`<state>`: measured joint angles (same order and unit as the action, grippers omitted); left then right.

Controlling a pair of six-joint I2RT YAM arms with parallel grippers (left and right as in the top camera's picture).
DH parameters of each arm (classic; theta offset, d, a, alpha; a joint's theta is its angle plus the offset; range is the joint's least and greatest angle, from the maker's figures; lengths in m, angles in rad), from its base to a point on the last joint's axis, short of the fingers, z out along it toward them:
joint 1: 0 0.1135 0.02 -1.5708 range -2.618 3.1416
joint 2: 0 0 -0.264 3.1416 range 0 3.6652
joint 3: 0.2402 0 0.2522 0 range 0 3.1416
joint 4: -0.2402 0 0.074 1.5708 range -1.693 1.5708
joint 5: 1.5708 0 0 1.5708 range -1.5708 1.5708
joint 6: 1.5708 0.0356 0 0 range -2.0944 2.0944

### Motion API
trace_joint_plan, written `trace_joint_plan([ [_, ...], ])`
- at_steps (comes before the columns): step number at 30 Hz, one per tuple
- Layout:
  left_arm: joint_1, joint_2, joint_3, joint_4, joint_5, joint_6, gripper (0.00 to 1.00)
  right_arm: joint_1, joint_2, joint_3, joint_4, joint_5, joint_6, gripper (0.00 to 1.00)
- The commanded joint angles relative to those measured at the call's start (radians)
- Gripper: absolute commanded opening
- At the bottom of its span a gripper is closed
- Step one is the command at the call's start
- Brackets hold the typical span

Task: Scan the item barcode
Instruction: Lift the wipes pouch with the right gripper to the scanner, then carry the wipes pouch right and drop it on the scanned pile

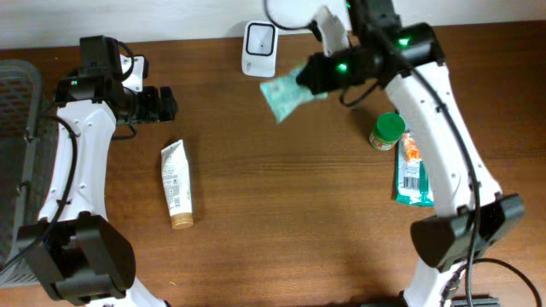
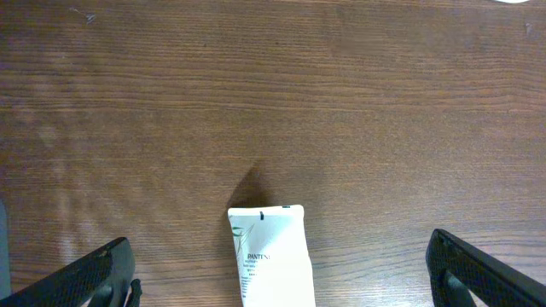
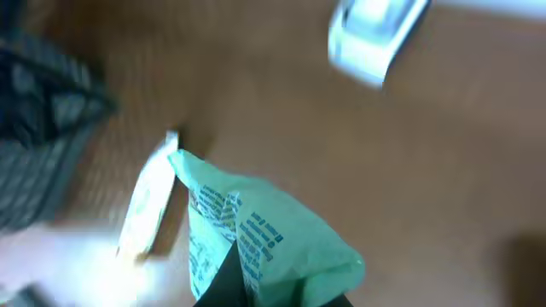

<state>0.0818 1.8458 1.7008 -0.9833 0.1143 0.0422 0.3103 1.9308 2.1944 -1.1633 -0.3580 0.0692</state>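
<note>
Wooden table [image 1: 281, 196] overhead: right pincer [image 1: 312, 77] seemingly clamps green packet [image 1: 284, 94]; left pincer [image 1: 169, 104] gapes empty.

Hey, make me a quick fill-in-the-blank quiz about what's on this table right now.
1. The right fingers hold a ___ packet close to the scanner.
2. The left fingers stand ___, holding nothing.
3. The white tube lies flat on the ___.
Missing words: green, open, table.
</note>
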Motion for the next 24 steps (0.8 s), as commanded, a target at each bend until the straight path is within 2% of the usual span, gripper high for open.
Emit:
trace_joint_plan([
  [1, 0.001, 0.004, 0.002, 0.001, -0.004, 0.013, 0.99, 0.108, -0.026, 0.125, 0.121, 0.443, -0.050, 0.04],
  [3, 0.001, 0.004, 0.002, 0.001, -0.004, 0.013, 0.99, 0.156, -0.009, 0.112, 0.294, 0.594, -0.146, 0.04],
  [7, 0.001, 0.004, 0.002, 0.001, -0.004, 0.012, 0.99, 0.167, 0.106, 0.110, 0.503, 0.629, -0.355, 0.04],
  [9, 0.001, 0.004, 0.002, 0.001, -0.004, 0.012, 0.99, 0.167, 0.230, 0.110, 0.644, 0.633, -0.601, 0.04],
  [14, 0.001, 0.004, 0.002, 0.001, -0.004, 0.013, 0.99, 0.165, 0.489, 0.110, 1.029, 0.638, -0.949, 0.04],
  [17, 0.001, 0.004, 0.002, 0.001, -0.004, 0.013, 0.99, 0.166, 0.601, 0.110, 1.232, 0.718, -1.162, 0.04],
  [24, 0.001, 0.004, 0.002, 0.001, -0.004, 0.012, 0.99, 0.166, 0.612, 0.107, 1.178, 0.714, -1.160, 0.04],
])
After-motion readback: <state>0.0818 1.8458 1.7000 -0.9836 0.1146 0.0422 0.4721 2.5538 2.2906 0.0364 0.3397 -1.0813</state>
